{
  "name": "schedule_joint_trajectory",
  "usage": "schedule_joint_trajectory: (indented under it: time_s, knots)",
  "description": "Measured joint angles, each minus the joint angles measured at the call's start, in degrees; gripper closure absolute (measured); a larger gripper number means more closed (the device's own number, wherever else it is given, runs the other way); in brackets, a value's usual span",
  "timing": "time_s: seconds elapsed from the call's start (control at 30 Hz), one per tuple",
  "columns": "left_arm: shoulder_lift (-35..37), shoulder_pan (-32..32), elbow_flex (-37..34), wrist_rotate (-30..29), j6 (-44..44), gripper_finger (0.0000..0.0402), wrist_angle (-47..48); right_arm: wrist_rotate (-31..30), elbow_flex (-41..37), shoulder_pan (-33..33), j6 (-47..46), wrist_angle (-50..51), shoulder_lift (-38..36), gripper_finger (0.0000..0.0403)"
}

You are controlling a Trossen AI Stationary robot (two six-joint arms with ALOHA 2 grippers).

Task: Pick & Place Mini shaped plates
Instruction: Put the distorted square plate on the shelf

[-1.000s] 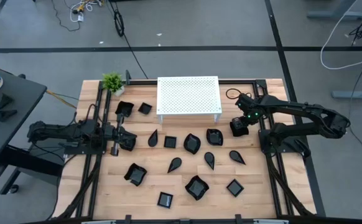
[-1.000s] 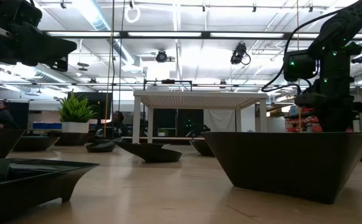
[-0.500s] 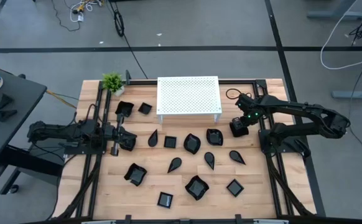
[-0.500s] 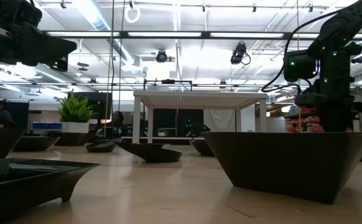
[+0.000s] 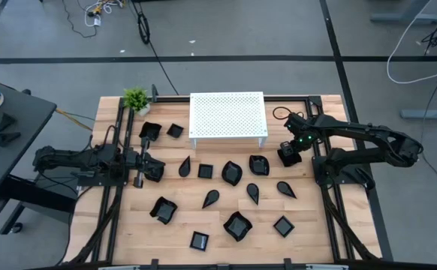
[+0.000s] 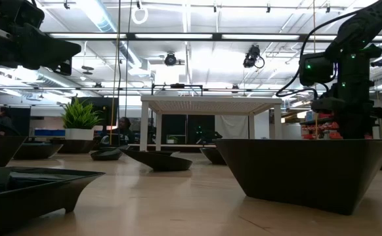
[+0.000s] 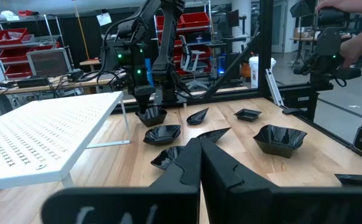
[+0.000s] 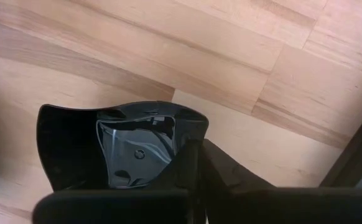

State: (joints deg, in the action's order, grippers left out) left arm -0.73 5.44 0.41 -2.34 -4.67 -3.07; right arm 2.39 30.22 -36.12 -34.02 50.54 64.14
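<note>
Several glossy black mini plates lie scattered on the wooden table (image 5: 128,225), among them a square one (image 5: 205,171), a wavy one (image 5: 259,164) and a teardrop one (image 5: 253,192). My right gripper (image 5: 287,154) points straight down at the table's right, shut on a wavy black plate (image 8: 75,143) that rests on the wood. The left wrist view shows this plate (image 7: 151,116) under that gripper. My left gripper (image 7: 199,146) is shut and empty, held level over the table's left side (image 5: 155,169). My right gripper pinches one side wall (image 8: 184,132) of the wavy plate between its two fingers, one on the inside and one on the outside. The fingers come from above and point down. The plate stands flat on the table with its opening up.
A white perforated stand (image 5: 227,114) sits at the table's far middle, with a small green potted plant (image 5: 136,99) at the far left. Two black plates (image 5: 150,130) lie by the stand's left. A person holding a device (image 7: 336,37) shows beyond the table.
</note>
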Motion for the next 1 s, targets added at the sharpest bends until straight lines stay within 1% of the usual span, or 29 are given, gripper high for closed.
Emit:
schedule_joint_trajectory:
  time_s: [0.47, 1.0]
  knots:
    - [0.0, -0.01, 0.01, -0.01, 0.0, 0.0399, 0.0, 0.22, 0.12, 0.01, 0.0, 0.77, -0.98, 0.0392]
    - [0.0, -0.01, 0.01, 0.01, 0.0, 0.0399, 0.0, -0.07, 4.04, -0.07, 0.02, 3.1, -2.62, 0.0392]
